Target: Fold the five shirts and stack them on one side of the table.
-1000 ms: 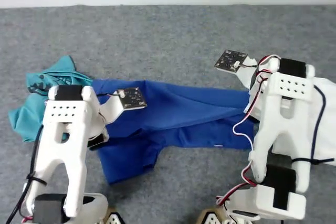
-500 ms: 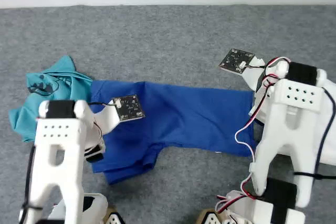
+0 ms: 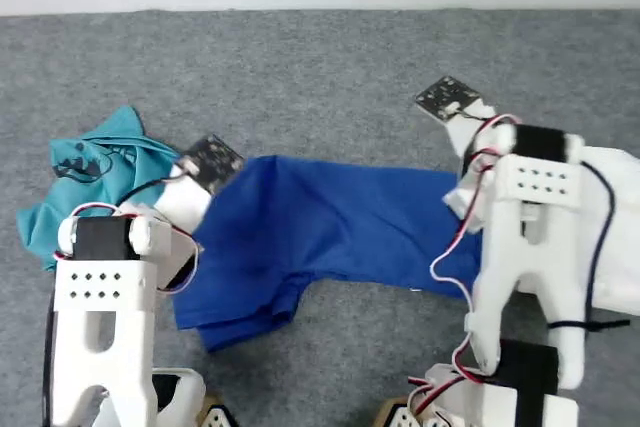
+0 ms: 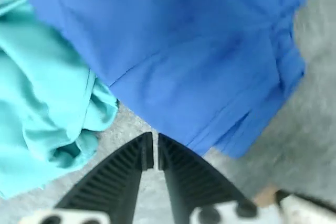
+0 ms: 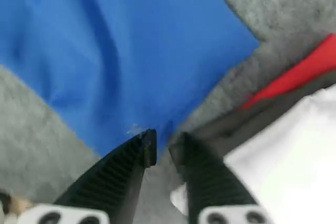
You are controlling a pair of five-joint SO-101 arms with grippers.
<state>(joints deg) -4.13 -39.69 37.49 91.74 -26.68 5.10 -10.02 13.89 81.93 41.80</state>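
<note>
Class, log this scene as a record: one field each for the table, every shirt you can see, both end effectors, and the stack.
table: grey, matted surface
blue shirt: spread across the middle, lower left part bunched
teal shirt: crumpled at the blue shirt's left end
white shirt: at the right edge, partly under an arm
left end effector: shut, tips at the blue shirt's edge, next to the teal shirt
right end effector: slightly open, tips at the blue shirt's edge, near the white shirt
stack: started at the right, white shirt on top, red and dark grey cloth showing at its edge

Bright, even light, seemingly from overhead; a soft, faint shadow edges the blue shirt (image 3: 340, 217) on the table (image 3: 330, 67)
</note>
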